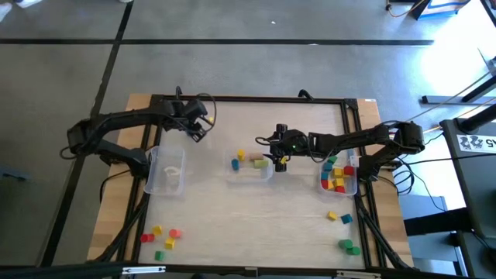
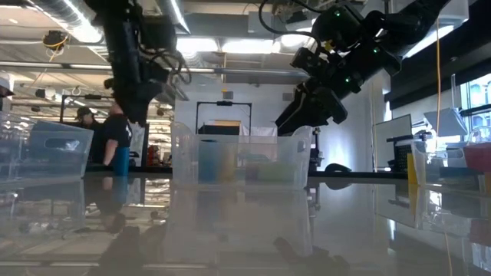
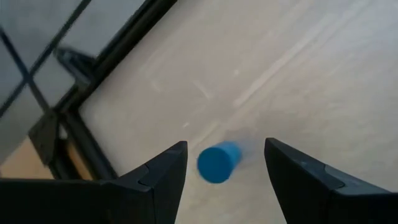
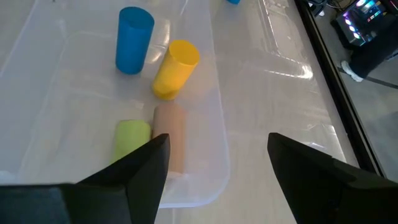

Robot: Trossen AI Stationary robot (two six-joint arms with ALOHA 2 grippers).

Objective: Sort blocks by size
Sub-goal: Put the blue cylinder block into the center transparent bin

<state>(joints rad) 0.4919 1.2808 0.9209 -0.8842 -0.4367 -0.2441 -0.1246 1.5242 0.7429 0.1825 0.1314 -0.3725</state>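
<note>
Above the middle bin [image 1: 249,169] the right hand [image 4: 214,168] hovers open and empty, its tall blocks [image 4: 166,70] already dropped inside. Far from that bin, the left hand [image 3: 225,171] gapes around a blue cylinder [image 3: 217,163], ready to grip.

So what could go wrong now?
The blue cylinder between the open left gripper's fingers stands on its end, so it may tip over if a finger nudges it. The open right gripper hangs over the middle bin's edge, above the tan cylinder; coming down, a finger might hit the rim and shove the bin.
</note>
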